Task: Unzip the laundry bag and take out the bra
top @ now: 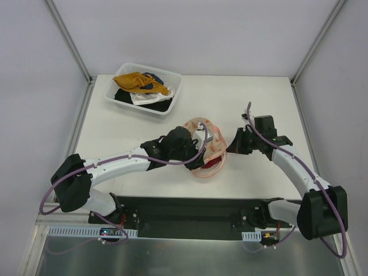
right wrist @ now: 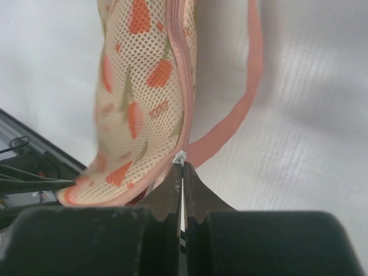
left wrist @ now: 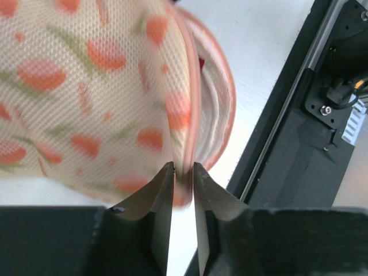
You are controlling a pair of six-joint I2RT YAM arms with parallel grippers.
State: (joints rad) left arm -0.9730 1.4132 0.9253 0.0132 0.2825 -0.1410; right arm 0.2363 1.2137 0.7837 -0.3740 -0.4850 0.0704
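The pale pink mesh laundry bag [top: 207,144] with orange-red prints stands on edge at the table's middle, partly open. The dark red bra [top: 213,166] shows at its lower opening and as a sliver in the left wrist view [left wrist: 201,61]. My left gripper [left wrist: 183,168] is slightly open around the bag's pink zipper rim [left wrist: 192,103]. My right gripper [right wrist: 182,167] is shut on the white zipper pull [right wrist: 180,156] at the bag's right edge [right wrist: 144,86]. In the top view the left gripper [top: 192,154] is at the bag's left side and the right gripper [top: 230,147] at its right.
A clear plastic bin [top: 145,88] with mustard-yellow, white and black clothes stands at the back left. The black base plate [top: 184,215] runs along the near edge. Metal frame posts [top: 69,40] rise at the back corners.
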